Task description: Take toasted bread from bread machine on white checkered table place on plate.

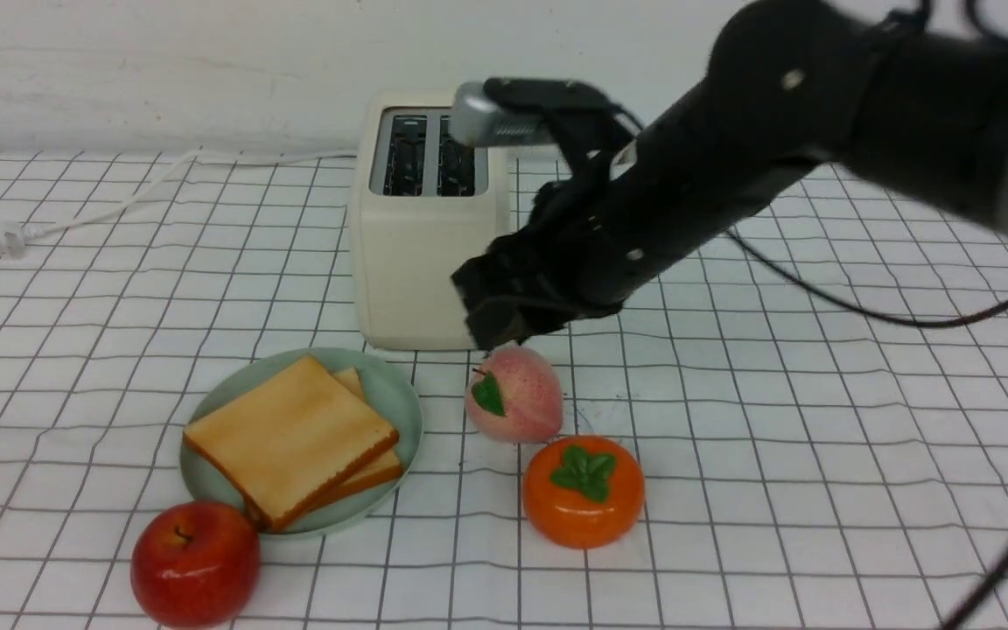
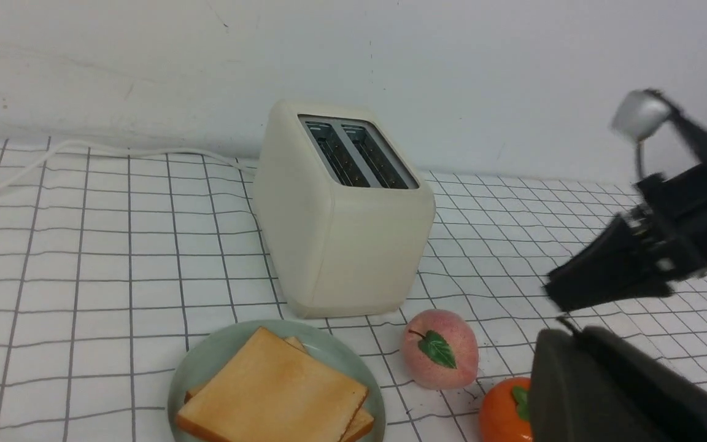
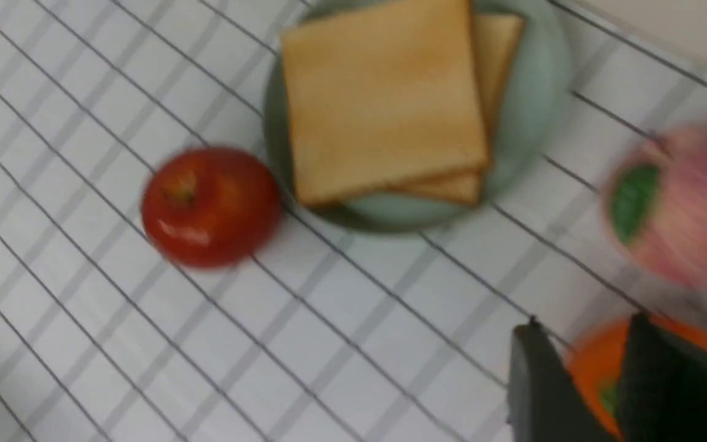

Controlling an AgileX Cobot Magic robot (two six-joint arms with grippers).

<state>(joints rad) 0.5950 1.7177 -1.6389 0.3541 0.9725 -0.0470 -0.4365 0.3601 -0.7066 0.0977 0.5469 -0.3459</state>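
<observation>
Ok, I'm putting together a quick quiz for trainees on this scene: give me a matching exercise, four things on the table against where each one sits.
Things:
1. toasted bread
2. bread machine
3. red apple
4. persimmon

Places:
a. behind the plate, slots empty
b. just nearer the robot than the peach
c. stacked on the plate
d. by the plate's near rim, furthest to the robot's left

Pairs: 1-c, 2-a, 3-d, 4-b.
</observation>
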